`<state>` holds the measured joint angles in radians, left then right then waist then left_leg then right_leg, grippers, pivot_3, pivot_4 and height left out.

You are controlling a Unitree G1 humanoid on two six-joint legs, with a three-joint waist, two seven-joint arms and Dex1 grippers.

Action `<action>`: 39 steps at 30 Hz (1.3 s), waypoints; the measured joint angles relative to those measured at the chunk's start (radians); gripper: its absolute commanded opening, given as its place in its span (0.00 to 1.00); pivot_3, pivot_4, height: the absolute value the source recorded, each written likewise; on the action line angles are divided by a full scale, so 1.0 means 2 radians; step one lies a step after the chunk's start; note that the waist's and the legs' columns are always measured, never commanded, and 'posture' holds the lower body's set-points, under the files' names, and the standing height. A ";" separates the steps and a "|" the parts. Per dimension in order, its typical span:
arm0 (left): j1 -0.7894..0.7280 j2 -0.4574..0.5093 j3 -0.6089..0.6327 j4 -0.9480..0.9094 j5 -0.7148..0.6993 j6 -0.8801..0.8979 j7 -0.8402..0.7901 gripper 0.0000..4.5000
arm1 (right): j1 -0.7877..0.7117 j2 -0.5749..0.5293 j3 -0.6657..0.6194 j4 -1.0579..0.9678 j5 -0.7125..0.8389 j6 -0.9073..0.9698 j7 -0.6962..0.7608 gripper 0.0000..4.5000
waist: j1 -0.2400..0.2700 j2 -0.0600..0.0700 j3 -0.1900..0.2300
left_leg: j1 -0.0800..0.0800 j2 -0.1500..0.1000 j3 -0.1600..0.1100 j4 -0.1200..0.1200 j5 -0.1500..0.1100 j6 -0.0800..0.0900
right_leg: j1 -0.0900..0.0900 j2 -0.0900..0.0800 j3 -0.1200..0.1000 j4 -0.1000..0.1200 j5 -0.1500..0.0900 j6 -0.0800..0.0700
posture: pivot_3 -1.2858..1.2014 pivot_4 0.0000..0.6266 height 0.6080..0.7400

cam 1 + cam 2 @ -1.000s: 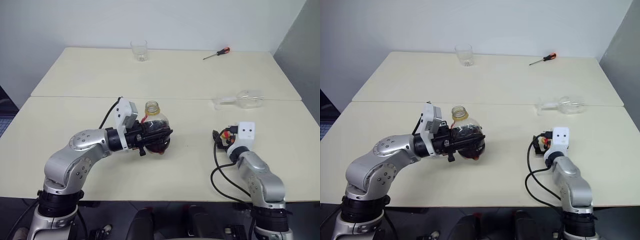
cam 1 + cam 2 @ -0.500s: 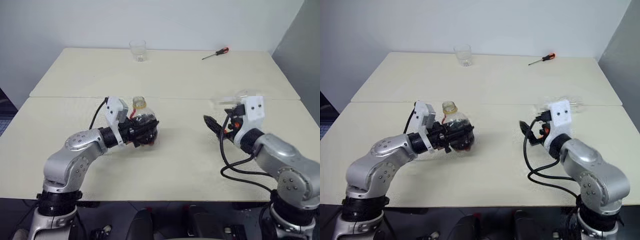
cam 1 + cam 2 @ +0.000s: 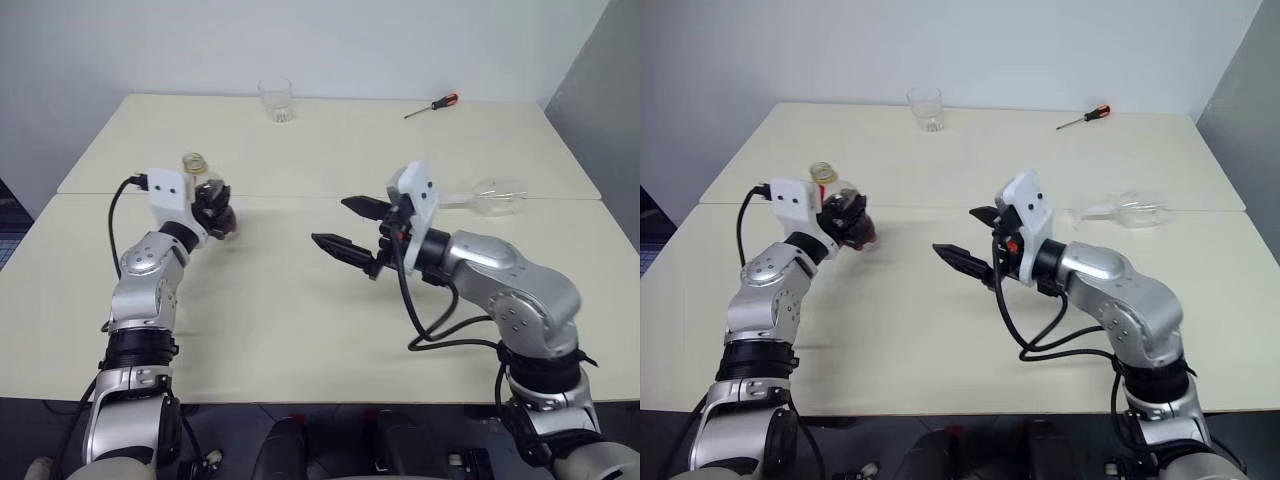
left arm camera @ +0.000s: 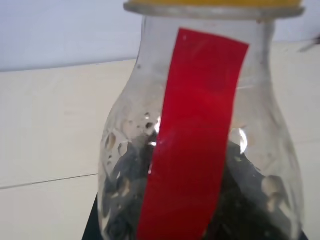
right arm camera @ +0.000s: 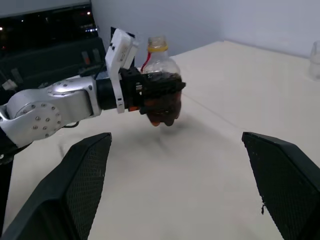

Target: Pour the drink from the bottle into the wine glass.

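My left gripper (image 3: 215, 205) is shut on the bottle (image 3: 203, 190), a squat clear one with a red label strip and a yellow ring at the neck. It holds the bottle upright above the table's left side. The dark drink (image 4: 250, 205) fills its lower part. The right gripper (image 3: 330, 222) hangs open above the middle of the table, pointing left at the bottle (image 5: 160, 75), with nothing between its fingers. The wine glass (image 3: 490, 197) lies on its side at the right, near the seam between the two tabletops, behind the right arm.
A clear tumbler (image 3: 277, 100) stands at the far edge of the back table (image 3: 340, 150). A screwdriver (image 3: 432, 106) with a red handle lies to its right. The right arm's black cable (image 3: 440, 320) loops over the near tabletop.
The left arm has carried the bottle left and away toward the seam. The right gripper has risen from the near right and swung left over the table's middle, now pointing at the bottle.
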<state>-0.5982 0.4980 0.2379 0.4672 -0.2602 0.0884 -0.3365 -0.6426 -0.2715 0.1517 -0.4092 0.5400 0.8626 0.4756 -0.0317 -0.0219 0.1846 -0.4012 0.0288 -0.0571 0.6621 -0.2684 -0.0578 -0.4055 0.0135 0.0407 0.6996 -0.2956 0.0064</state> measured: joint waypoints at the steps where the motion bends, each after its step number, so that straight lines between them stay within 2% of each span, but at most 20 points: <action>1: -0.004 0.000 0.005 0.015 0.002 -0.013 0.004 0.32 | -0.003 0.004 0.005 0.007 -0.006 -0.008 0.000 0.99 | 0.000 0.000 0.000 | 0.000 0.000 0.000 0.000 0.000 0.000 | 0.000 0.000 0.000 0.000 0.000 0.000 | 0.52 0.24 1.00; 9: -0.038 0.002 0.036 0.132 0.003 -0.089 0.009 0.32 | -0.015 0.026 0.034 0.042 -0.040 -0.037 0.001 0.99 | 0.001 0.000 0.000 | 0.000 0.000 0.000 0.000 0.000 0.000 | 0.000 -0.001 0.000 0.000 0.000 0.000 | 0.52 0.24 1.00; 16: -0.042 -0.020 0.047 0.178 0.002 -0.133 0.012 0.32 | -0.022 0.029 0.034 0.051 -0.045 -0.039 0.001 0.99 | 0.002 -0.001 0.000 | 0.000 0.000 0.000 0.000 0.000 0.000 | 0.000 -0.001 -0.001 0.001 0.000 0.000 | 0.52 0.24 1.00; 25: -0.043 -0.026 0.051 0.196 -0.001 -0.138 0.011 0.95 | -0.023 0.028 0.033 0.052 -0.045 -0.036 0.000 1.00 | 0.000 -0.001 0.000 | 0.000 0.000 0.000 0.000 0.000 0.000 | 0.000 -0.001 -0.001 0.001 0.000 0.000 | 0.52 0.24 1.00; 26: -0.043 -0.025 0.051 0.196 -0.002 -0.137 0.011 1.00 | -0.023 0.028 0.033 0.052 -0.045 -0.036 0.000 1.00 | 0.000 -0.001 0.000 | 0.000 0.000 0.000 0.000 0.000 0.000 | 0.000 -0.001 -0.001 0.001 0.000 0.000 | 0.52 0.24 1.00; 32: -0.031 -0.015 0.056 0.184 -0.002 -0.134 0.012 1.00 | -0.023 0.027 0.032 0.057 -0.045 -0.036 0.001 1.00 | 0.000 -0.001 0.000 | 0.000 0.000 0.000 0.000 0.000 0.000 | 0.000 -0.001 -0.001 0.001 0.000 0.000 | 0.52 0.24 1.00; 39: 0.045 -0.015 0.062 0.064 -0.020 -0.085 0.021 1.00 | -0.024 0.029 0.027 0.066 -0.045 -0.037 0.001 1.00 | 0.000 -0.001 0.000 | 0.000 0.001 -0.001 0.000 0.000 0.000 | 0.000 -0.001 0.000 0.001 0.000 0.000 | 0.52 0.24 1.00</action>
<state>-0.5086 0.4671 0.3627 0.5953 -0.3004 -0.0814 -0.2940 -0.6911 -0.2130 0.2059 -0.2769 0.4510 0.7895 0.4782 -0.0324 -0.0233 0.1837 -0.4007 0.0309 -0.0581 0.6624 -0.2683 -0.0578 -0.4057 0.0116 0.0407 0.7024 -0.2954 0.0067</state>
